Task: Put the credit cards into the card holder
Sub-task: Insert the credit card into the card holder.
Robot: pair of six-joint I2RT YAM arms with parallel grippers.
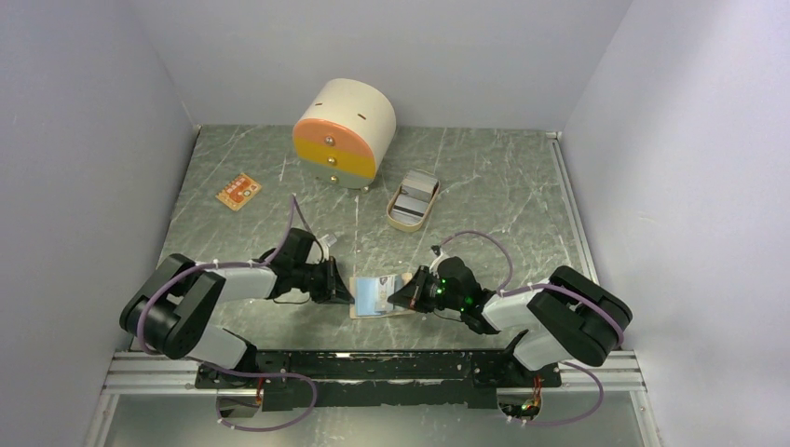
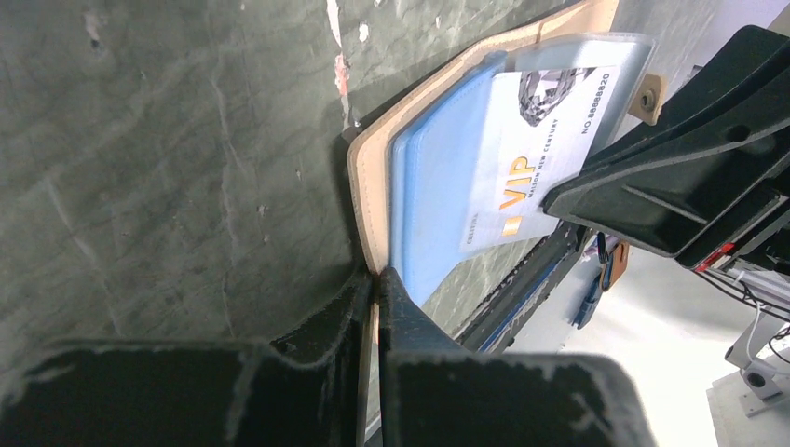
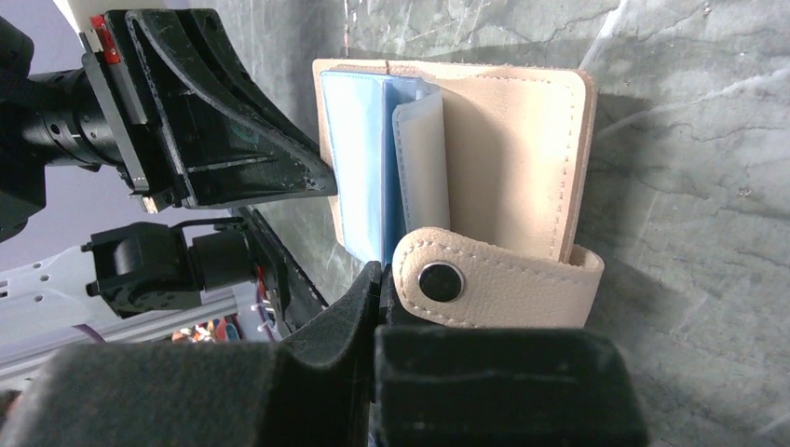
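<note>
Tan card holder [image 1: 380, 300]: it lies open on the green table [image 1: 503, 186], near the front edge and between the two arms. It looks soft and light, so I judge it will bend and slide if nothing pins it.
Left gripper [image 2: 375, 279]: the jaws are closed thin on the tan border of the holder, and so they anchor it.
Right gripper [image 3: 380, 275]: the jaws are fully together at the opposite side, just beside the snap tab [image 3: 440, 281]. Whether something is pinched between them I cannot tell.
VIP card [image 2: 540, 158]: white, partly inside a clear sleeve [image 2: 633, 56] over the blue pockets. It is probably stiff, thin and slippery, so it is best taken by a short edge.
Grey cards [image 1: 416, 191]: they rest in the oval tray [image 1: 399, 220].
Yellow-orange card [image 1: 238, 192]: it lies flat on the table, well apart from the holder. A flat card is hard to lift, so I think one edge must be raised first.
</note>
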